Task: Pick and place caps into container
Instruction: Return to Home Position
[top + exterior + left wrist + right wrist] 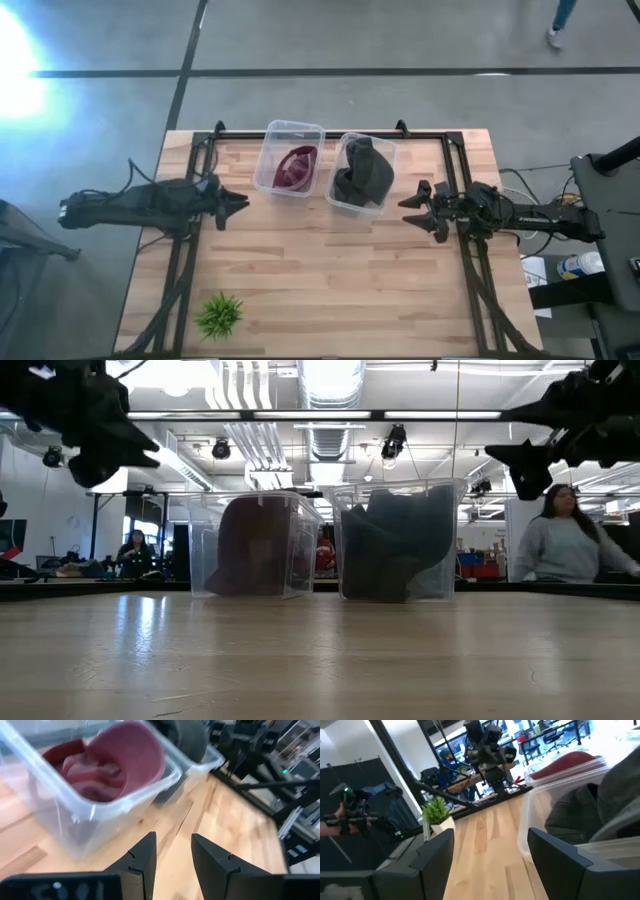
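Note:
The maroon cap (297, 166) lies inside the left clear container (273, 131), also seen in the left wrist view as maroon cap (115, 757). Dark grey caps (363, 172) fill the right clear container (389, 148); how many I cannot tell. My left gripper (238, 204) hangs in the air left of the containers, open and empty. My right gripper (412, 208) hangs right of them, open and empty. In the low view both containers (255, 545) (400, 542) stand on the table, with the grippers high above.
A small green spiky plant (219, 314) stands near the table's near left corner, and shows in a white pot (438, 817) in the right wrist view. The wooden table top (330, 270) lies bare between plant and containers. People show in the room beyond (570, 540).

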{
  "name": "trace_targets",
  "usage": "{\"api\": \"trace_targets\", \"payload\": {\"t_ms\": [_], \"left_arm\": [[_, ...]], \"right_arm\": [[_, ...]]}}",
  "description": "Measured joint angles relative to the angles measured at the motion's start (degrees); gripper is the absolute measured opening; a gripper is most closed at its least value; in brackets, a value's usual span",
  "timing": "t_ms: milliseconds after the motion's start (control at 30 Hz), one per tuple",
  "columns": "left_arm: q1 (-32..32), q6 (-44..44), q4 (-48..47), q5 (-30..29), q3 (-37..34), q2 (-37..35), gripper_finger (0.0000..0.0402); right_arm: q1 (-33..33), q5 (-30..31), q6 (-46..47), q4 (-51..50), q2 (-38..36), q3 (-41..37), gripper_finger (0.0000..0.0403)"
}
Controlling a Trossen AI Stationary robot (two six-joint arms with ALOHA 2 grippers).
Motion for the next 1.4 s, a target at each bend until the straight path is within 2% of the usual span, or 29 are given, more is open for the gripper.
{"api": "trace_targets", "payload": {"t_ms": [100, 233, 533, 767, 900, 1267, 1400], "left_arm": [[0.0, 0.0, 0.0, 0.0, -2.2, 0.0, 0.0116], [0.0, 0.0, -1.0, 0.7, -4.6, 0.0, 0.0116], [0.0, 0.0, -7.9, 2.2, -4.1, -0.8, 0.0116], [0.0, 0.0, -8.1, 2.2, -2.9, -1.6, 0.0116], [0.0, 0.0, -8.0, 2.2, -2.1, -1.6, 0.0116], [0.0, 0.0, -7.7, 2.2, -1.8, -1.6, 0.0116], [0.0, -0.3, -7.8, 2.2, -1.9, -1.5, 0.0116]], "right_arm": [[0.0, 2.2, 0.1, 2.1, 0.0, -2.2, 0.0251], [0.0, 5.0, 0.7, -0.3, 0.4, -2.4, 0.0251], [0.0, 5.4, -0.1, -1.9, 0.3, -2.4, 0.0251], [0.2, 5.4, -0.1, -1.9, -0.4, -2.4, 0.0251], [1.5, 5.5, -0.2, -1.9, -2.8, -2.4, 0.0251], [4.5, 5.5, -0.1, -1.8, -15.0, -2.4, 0.0251], [4.5, 5.5, -0.1, -0.8, -15.2, -2.3, 0.0251]]}}
